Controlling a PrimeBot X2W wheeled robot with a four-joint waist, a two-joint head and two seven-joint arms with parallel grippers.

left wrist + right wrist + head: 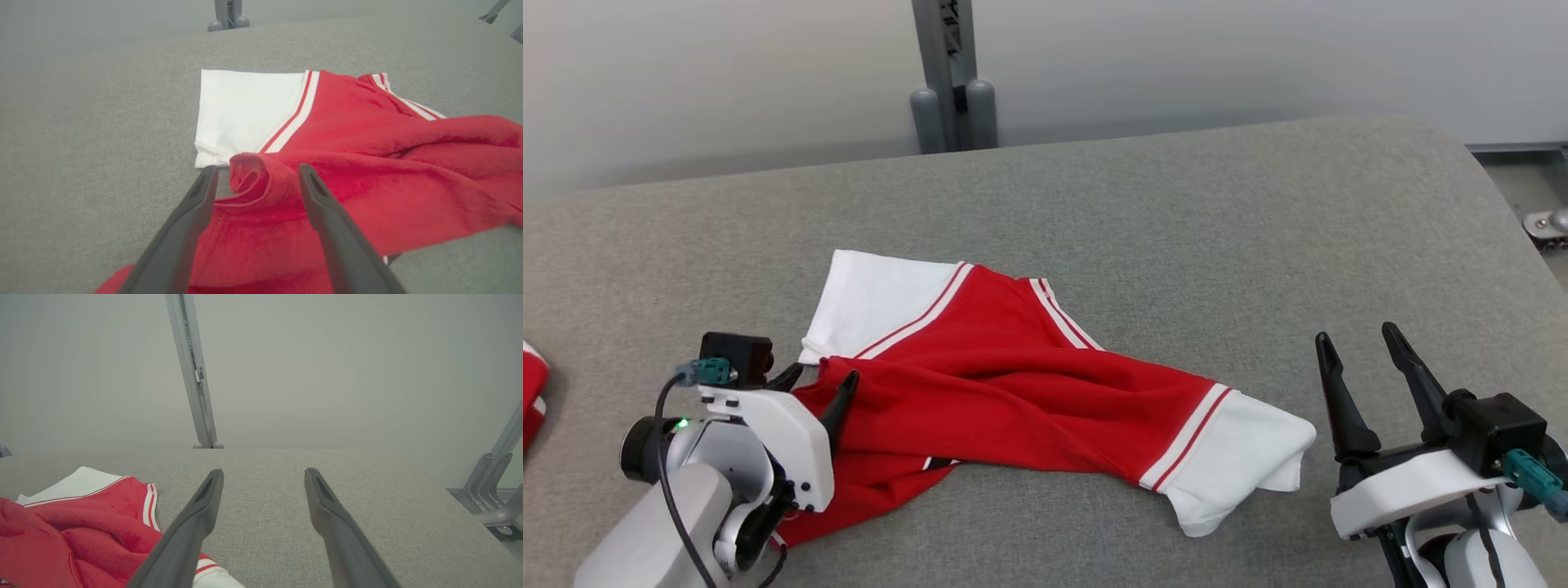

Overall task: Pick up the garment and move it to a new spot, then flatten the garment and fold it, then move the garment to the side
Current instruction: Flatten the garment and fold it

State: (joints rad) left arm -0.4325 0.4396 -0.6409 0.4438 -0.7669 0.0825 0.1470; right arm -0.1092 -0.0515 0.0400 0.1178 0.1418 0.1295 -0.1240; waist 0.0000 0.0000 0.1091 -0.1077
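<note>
The task is looking barely begun: the garment [1013, 384], a red shirt with white, red-striped sleeves, is lying crumpled on the grey padded table [1176, 204], and nothing is lifting it yet. Its nearest part, by the robot's left side, is bunching into a rolled red fold. Further out, the body is twisting in thick ridges toward a white sleeve on the right, while the other white sleeve is lying flat at the far left of the heap. Judging by this, the pick-up, the move to a new spot, the flattening, the folding and the final shift aside are all waiting to be done.

The left gripper [823, 374] is reaching forward and down from the lower left. Its jaws are standing wide apart and grasping nothing, with the fingertips straddling that rolled red fold; whether they are touching the cloth is hard to tell. This is reading as the approach to a first grasp.

The right gripper [1356, 335] is waiting at the lower right, just beyond the white sleeve end. It too is spread wide and empty, fingers pointing out over bare table toward the far edge, where a grey post [952, 82] is standing against the wall
</note>
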